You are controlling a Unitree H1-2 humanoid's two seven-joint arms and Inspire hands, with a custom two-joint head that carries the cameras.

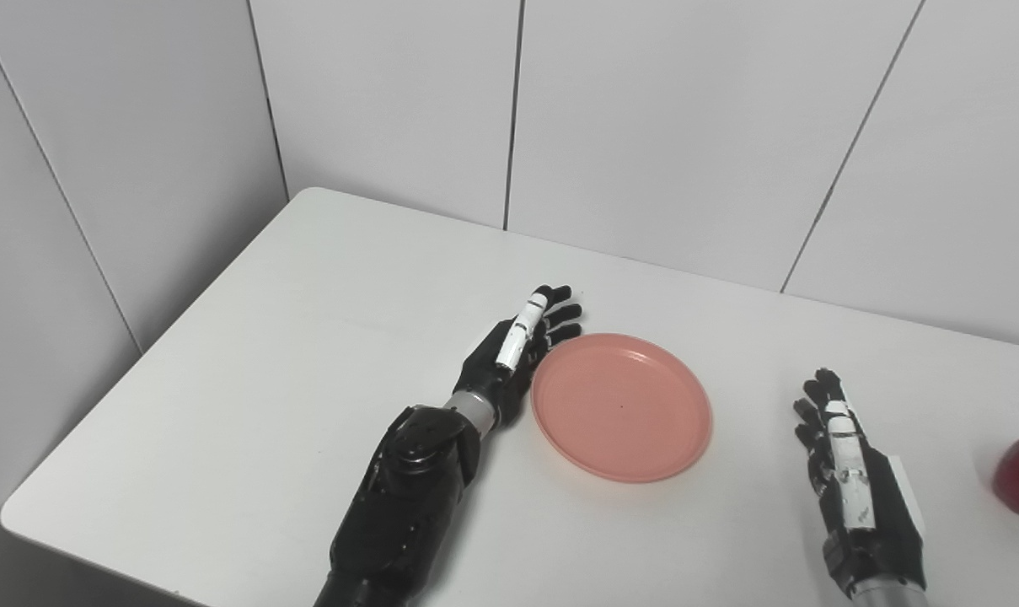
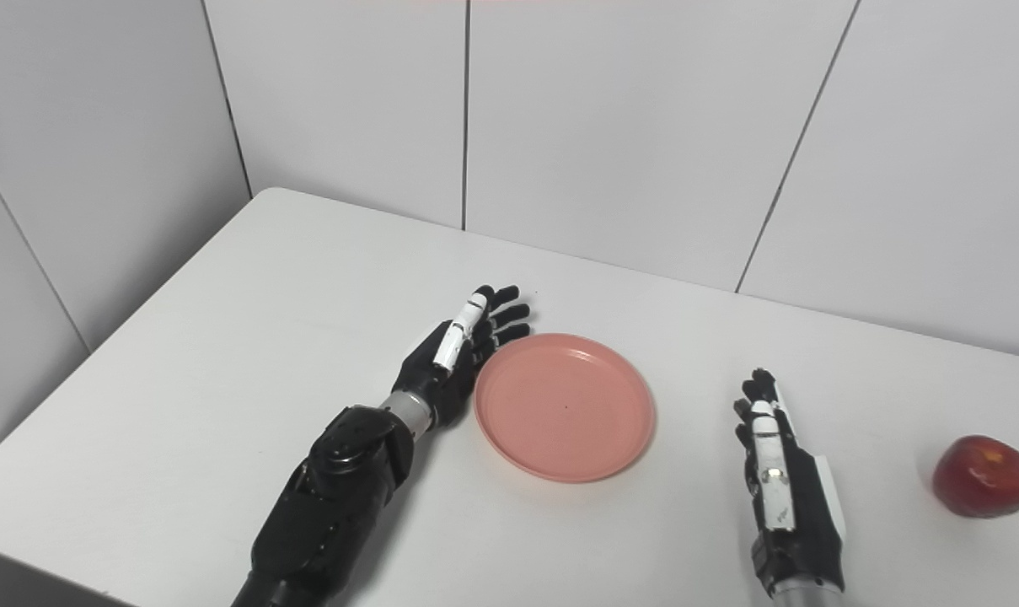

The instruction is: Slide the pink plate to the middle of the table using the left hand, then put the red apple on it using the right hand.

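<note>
The pink plate lies flat on the white table, with nothing on it. My left hand stands on edge against the plate's left rim, fingers stretched out and apart, holding nothing. My right hand rests open on the table to the right of the plate, well apart from it, fingers straight. The red apple sits on the table at the far right, beyond the right hand and cut off by the frame edge in the left eye view.
White wall panels close the table's far and left sides. The table's front left corner is rounded. Bare table surface lies left of my left arm and behind the plate.
</note>
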